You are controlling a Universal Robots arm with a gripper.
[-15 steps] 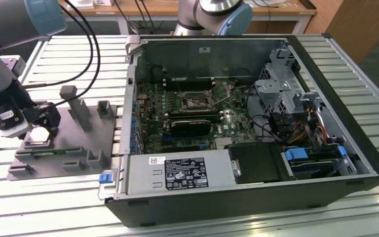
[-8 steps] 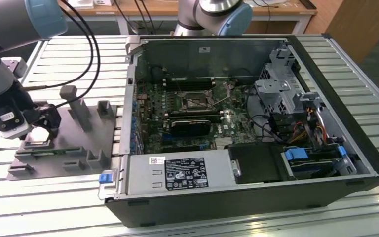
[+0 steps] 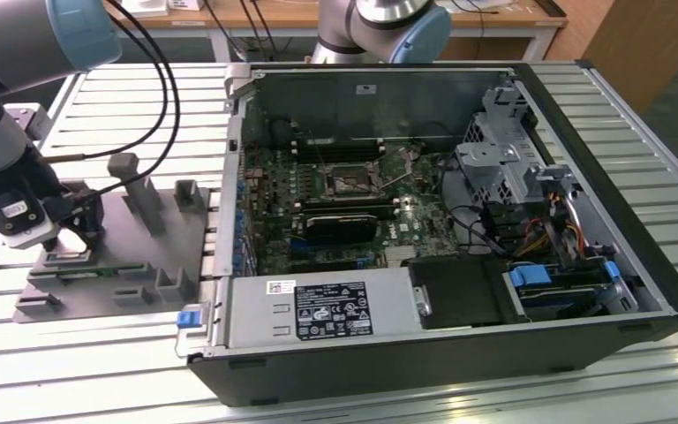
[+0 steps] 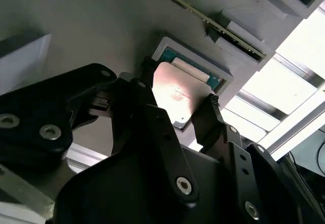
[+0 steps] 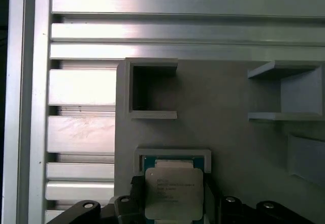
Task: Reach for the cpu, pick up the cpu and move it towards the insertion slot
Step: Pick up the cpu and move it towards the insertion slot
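The cpu (image 4: 179, 93), a flat silvery square chip, sits between my gripper's (image 4: 176, 102) two black fingers, which are still open at its opposite edges. It rests in its pale-rimmed recess (image 5: 172, 157) in the grey plastic fixture (image 3: 127, 256). In the first wrist view the cpu (image 5: 173, 193) sits inside the recess frame. In the exterior view my gripper (image 3: 63, 243) stands over the fixture at that view's left. The insertion slot (image 3: 349, 179), a square socket with a dark centre and metal frame, lies on the motherboard inside the open computer case (image 3: 621, 221), well away from the gripper.
Grey upright blocks (image 3: 139, 190) rise from the fixture beside the gripper. A black rectangular card (image 3: 339, 227) sits below the socket. Cables and a drive cage (image 3: 504, 168) fill the case on the exterior view's right. The slatted aluminium table (image 3: 127, 362) surrounds everything.
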